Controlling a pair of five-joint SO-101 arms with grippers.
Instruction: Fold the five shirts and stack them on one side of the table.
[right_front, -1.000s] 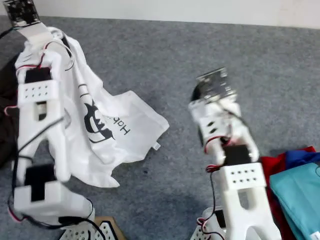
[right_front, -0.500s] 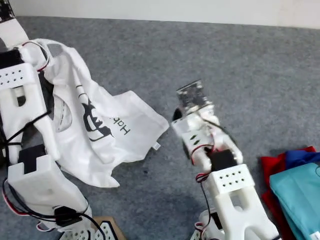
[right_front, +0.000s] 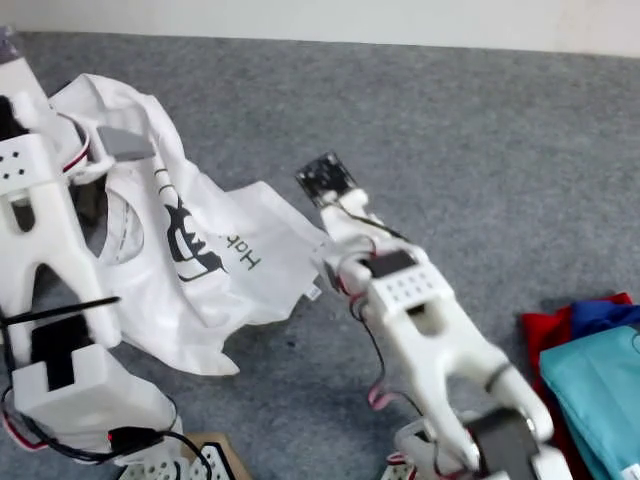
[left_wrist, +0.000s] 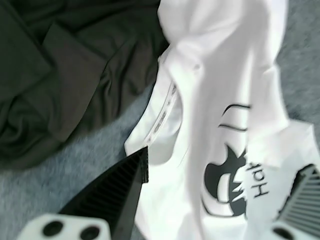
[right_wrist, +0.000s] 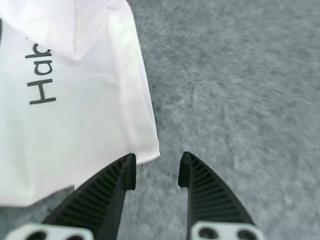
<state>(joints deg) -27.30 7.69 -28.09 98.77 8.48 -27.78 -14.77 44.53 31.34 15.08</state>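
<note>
A white shirt (right_front: 215, 265) with black print lies crumpled on the grey carpeted table, left of centre. My left gripper (left_wrist: 220, 170) hangs open above its collar and print, holding nothing; in the high view that arm (right_front: 40, 210) stands over the shirt's left part. My right gripper (right_wrist: 157, 160) is open, low over the carpet right at the shirt's (right_wrist: 85, 100) right-hand corner, with nothing between the fingers. A dark shirt (left_wrist: 60, 65) lies bunched beside the white one. Folded shirts, teal (right_front: 600, 390) on red (right_front: 545, 335) and blue (right_front: 600, 315), are stacked at the right edge.
Open grey carpet (right_front: 480, 130) stretches across the back and right of the table. A brown board corner (right_front: 218, 450) sits at the front edge between the arm bases.
My right arm swung left from mid-table to the white shirt's right corner. My left gripper came forward, and the shirt's upper part spread a little.
</note>
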